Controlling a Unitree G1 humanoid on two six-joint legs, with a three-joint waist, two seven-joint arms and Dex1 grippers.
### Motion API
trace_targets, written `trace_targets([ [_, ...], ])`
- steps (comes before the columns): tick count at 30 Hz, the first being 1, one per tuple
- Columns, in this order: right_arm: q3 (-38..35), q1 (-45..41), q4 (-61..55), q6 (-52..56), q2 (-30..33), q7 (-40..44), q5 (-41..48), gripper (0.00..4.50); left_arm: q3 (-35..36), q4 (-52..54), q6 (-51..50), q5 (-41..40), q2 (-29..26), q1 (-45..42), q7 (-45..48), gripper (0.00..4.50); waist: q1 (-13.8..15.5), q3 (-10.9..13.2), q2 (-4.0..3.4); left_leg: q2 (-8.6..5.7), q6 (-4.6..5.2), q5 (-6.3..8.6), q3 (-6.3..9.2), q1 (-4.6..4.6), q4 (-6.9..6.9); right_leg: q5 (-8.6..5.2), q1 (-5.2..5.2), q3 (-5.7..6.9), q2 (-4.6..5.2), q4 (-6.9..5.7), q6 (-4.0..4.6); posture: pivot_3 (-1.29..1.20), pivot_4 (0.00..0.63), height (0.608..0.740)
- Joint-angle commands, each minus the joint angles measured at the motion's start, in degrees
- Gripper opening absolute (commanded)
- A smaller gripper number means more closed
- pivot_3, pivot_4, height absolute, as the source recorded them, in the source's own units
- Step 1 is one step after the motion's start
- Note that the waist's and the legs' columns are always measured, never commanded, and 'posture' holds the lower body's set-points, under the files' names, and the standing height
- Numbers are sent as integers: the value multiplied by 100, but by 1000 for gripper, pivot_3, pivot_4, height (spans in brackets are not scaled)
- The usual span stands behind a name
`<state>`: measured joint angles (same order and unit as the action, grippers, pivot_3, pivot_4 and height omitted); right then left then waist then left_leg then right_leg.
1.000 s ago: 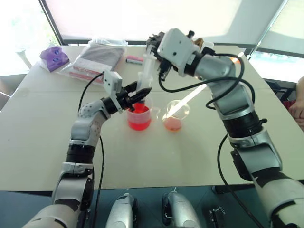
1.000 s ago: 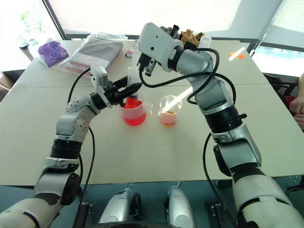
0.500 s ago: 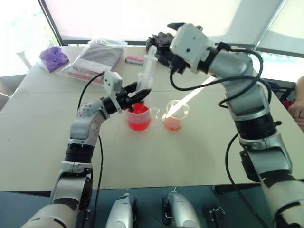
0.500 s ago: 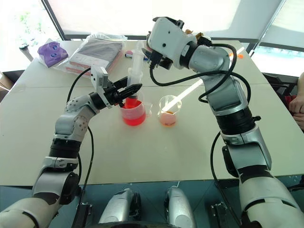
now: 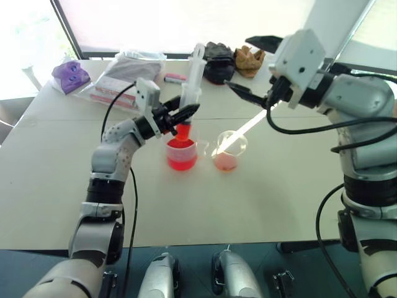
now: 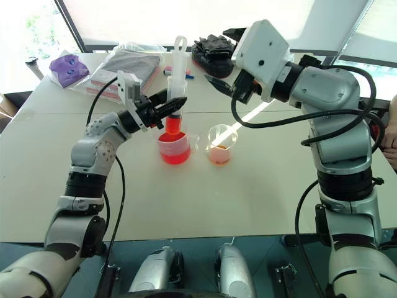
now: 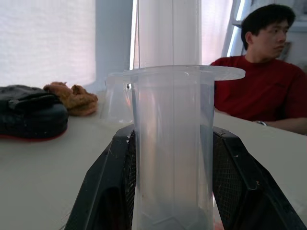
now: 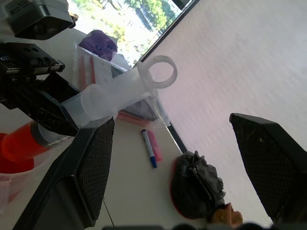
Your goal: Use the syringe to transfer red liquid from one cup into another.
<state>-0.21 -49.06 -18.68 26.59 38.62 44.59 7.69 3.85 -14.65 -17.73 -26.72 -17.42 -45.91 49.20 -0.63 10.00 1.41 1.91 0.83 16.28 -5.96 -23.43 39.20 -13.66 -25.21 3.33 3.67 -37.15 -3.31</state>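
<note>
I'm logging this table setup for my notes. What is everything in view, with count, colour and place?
syringe: one, clear with red liquid in its lower part, upright above the beaker.
beaker: one, clear, holding red liquid, mid-table.
small cup: one, clear, pale orange liquid, right of the beaker.
marker pens: two, one pink, one white with a blue cap, far side.
plastic packet: one, clear over pink and grey, far left.
purple bag: one, far left corner.
black glove: one, far side.
brown cloth: one, beside the glove.
table: one, beige.
person: one, red shirt, seated at the right side of the table.
left gripper: jaws shut on the syringe.
right gripper: jaws open, above the table.
</note>
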Motion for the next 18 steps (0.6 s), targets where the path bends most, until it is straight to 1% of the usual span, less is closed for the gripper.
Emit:
trace_targets([
  [1,-317,19,-276,135,104,-186,109,3978,192,81,-82,-229,-65,-284,121,1622,0,0,0,0,0,0,0,0,-1,0,0,0,0,0,0,0,150,740],
  [5,-463,127,-391,297,178,-346,156,3978,354,30,-286,-461,-39,-606,87,1622,0,1,1,0,0,0,-1,-1,-1,0,-2,0,-1,1,0,0,150,740],
  [10,-750,384,-495,454,391,-569,101,3978,305,-241,-168,-516,143,-1237,239,1622,28,1,2,-5,0,0,0,-4,-1,0,0,0,-1,5,-1,0,150,740],
  [12,-835,472,-544,507,475,-631,100,3978,277,-461,-57,-516,327,-1509,292,1622,37,2,2,-6,2,1,-1,-5,-1,-1,0,0,-1,9,-1,0,150,740],
  [16,-932,571,-586,539,607,-705,115,3978,246,-757,97,-475,659,-1759,380,1622,22,2,3,-7,4,2,-3,-6,-1,-1,0,1,-3,12,-2,0,150,740],
  [18,-1039,636,-525,494,749,-769,27,3978,141,-1010,326,-369,986,-1791,404,1622,11,2,3,-6,4,2,-2,-6,-3,-2,-1,2,-6,12,-4,0,150,740],
])
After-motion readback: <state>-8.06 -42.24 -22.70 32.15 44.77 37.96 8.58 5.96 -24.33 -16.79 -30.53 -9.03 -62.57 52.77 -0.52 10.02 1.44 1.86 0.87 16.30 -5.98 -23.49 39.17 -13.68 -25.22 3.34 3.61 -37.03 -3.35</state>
